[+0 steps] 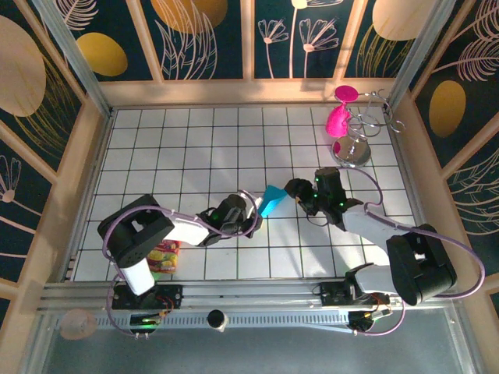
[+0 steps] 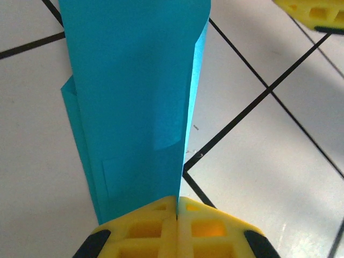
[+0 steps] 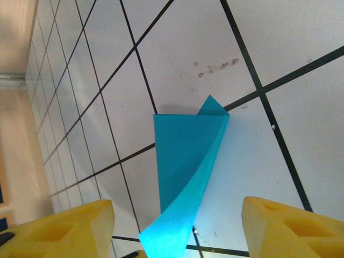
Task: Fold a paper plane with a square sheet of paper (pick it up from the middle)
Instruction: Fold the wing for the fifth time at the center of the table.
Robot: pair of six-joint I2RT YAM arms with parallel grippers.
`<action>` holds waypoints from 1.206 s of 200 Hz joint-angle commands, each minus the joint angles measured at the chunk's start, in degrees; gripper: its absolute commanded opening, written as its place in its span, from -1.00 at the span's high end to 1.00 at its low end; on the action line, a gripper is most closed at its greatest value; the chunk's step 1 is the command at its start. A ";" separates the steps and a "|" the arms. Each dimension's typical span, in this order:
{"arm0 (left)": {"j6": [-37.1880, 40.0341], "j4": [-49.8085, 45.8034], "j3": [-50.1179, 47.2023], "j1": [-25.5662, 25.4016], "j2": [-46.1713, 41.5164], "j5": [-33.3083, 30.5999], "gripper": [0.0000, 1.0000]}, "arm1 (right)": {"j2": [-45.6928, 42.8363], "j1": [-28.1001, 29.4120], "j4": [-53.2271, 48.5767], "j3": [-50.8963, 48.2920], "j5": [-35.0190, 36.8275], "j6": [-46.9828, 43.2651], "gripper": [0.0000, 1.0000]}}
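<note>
— Your left gripper (image 2: pixel 177 207) is clamped shut on the folded turquoise sheet (image 2: pixel 134 107), right?
— Right. You hold it over the middle of the table (image 1: pixel 195 140). Your right gripper (image 3: pixel 176 228) stands open, its fingers (image 3: pixel 59 228) flanking the sheet's free end.

The bench (image 1: pixel 195 132) is a white surface ruled by thin black lines into a grid of square tiles. Light falls on it unevenly, with bright patches among soft grey shadows. A pale wooden ledge (image 1: pixel 234 91) borders its far side, and wooden posts (image 1: pixel 248 39) divide the back wall (image 1: pixel 210 47) into panels. The panels are dark navy, printed with cream line-drawn leaves and flowers and large gold and cream ovals. The left wall (image 1: pixel 31 117) and right wall (image 1: pixel 468 117) carry the same pattern. A slanted metal corner post (image 1: pixel 70 47) rises at the far left. An aluminium rail (image 1: pixel 257 290) runs along the near edge. A few small dark specks (image 3: pixel 217 67) mark one tile.
</note>
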 commanded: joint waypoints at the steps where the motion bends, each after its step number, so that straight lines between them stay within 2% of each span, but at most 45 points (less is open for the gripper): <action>1: -6.75 1.35 1.64 1.56 0.12 7.28 1.00 | -0.98 -0.50 2.04 -1.62 -1.65 -6.07 -0.28; 56: -16.71 1.16 3.73 3.11 1.31 13.25 1.00 | 2.24 -0.40 3.37 -1.85 -7.36 -14.19 -0.27; 127: -28.29 5.92 5.05 5.33 4.51 20.24 1.00 | 6.51 -0.41 3.42 -1.56 -10.40 -16.76 -0.26; 241: -34.51 12.04 4.03 5.96 8.72 23.23 1.00 | 13.70 1.12 0.75 2.29 -8.79 -18.69 -0.18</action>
